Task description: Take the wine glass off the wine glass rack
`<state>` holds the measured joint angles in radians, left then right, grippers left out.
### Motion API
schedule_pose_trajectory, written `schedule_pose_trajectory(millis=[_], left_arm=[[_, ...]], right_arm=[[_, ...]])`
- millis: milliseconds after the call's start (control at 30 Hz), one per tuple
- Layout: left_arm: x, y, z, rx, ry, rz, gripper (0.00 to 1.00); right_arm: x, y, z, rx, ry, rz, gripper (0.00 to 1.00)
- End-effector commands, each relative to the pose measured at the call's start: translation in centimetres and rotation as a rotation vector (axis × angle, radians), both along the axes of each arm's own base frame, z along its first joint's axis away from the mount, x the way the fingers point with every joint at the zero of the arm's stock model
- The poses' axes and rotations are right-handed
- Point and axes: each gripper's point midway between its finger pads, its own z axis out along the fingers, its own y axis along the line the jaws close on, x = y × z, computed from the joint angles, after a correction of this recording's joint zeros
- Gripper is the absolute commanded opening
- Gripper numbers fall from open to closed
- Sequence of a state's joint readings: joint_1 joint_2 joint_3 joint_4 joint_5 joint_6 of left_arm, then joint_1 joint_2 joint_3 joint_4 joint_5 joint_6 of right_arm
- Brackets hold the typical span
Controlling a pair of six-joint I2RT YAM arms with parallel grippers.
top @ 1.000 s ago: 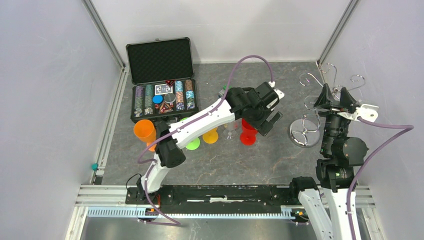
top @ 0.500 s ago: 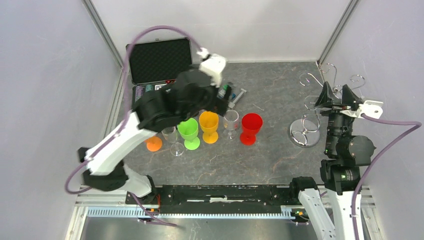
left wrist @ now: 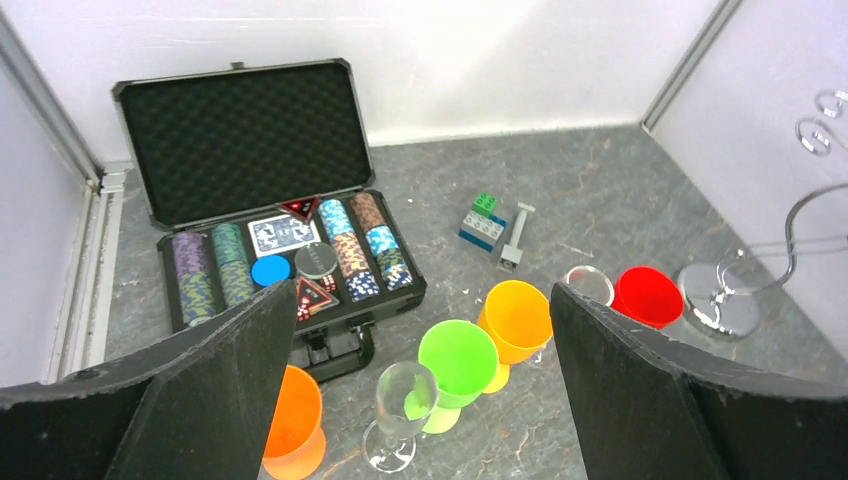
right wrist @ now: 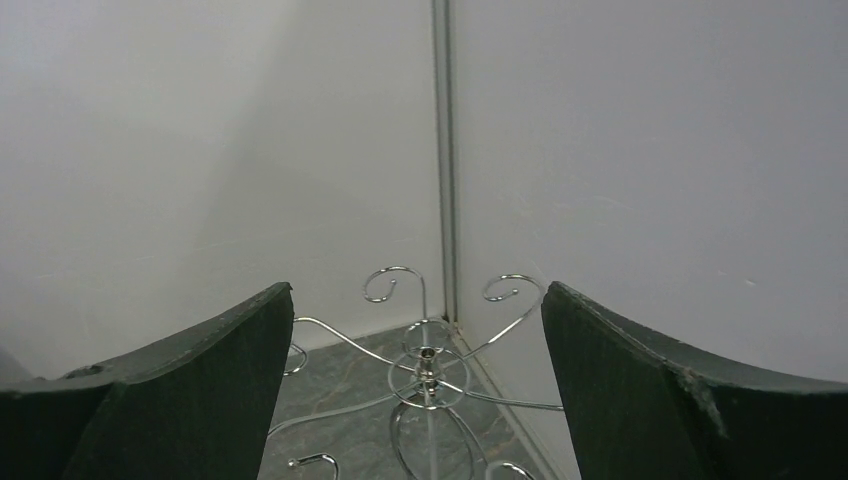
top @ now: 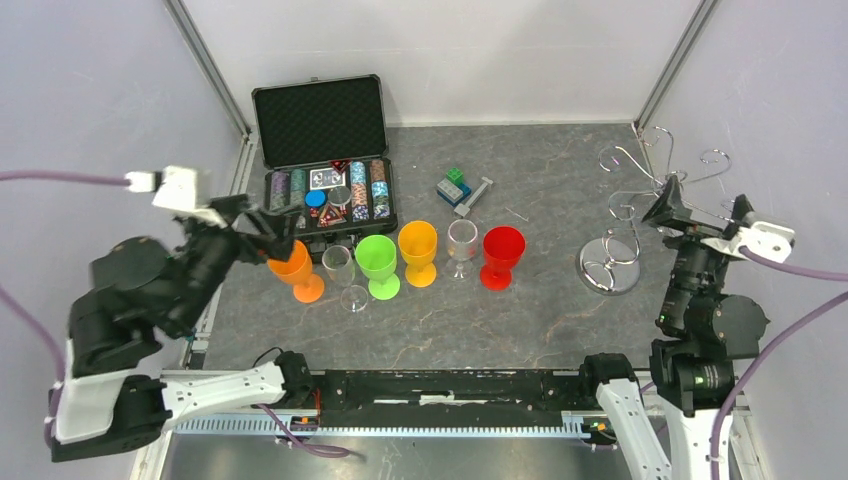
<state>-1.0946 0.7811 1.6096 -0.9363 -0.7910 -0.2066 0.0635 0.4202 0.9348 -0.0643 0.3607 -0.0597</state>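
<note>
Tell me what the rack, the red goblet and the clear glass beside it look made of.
Wine glass rack: metal, likely polished or chromed steel wire; thin bright silver loops, shiny round base.
Red goblet: probably plastic; opaque, even saturated colour, soft sheen.
Clear wine glass: fully see-through bowl and stem; glass or clear plastic, cannot tell.

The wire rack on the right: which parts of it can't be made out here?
- Right wrist view: wine glass rack, lower part cut off by the bottom edge, outer hooks behind the fingers.
- Left wrist view: its far side cut off by the right edge.
- Top view: some hooks behind the right gripper.
</note>
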Motion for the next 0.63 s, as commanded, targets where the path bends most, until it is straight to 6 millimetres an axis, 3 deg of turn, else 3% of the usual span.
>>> schedule_pose_trajectory(millis=[0,133,233,600], left_arm=[[-0.7,3.4,0.0,-0.069,-0.035,0.078,1.00],[-1.3,7.3,-0.2,-0.108,-0.068,0.186,1.00],[-1.7,8.8,-0.4,-0.128,-0.087,0.218,1.00],[-1.6,8.4,-0.8,-0.086,-0.105,0.191,1.00]], right_arm=[[-3.0,-2.4,0.7,0.059,-0.064,-0.124,0.98],[-4.2,-2.9,0.7,0.097,-0.116,-0.146,0.98],[-4.4,-2.9,1.0,0.112,-0.132,-0.143,0.98],[-3.5,-2.1,1.0,0.149,-0.142,-0.080,0.98]])
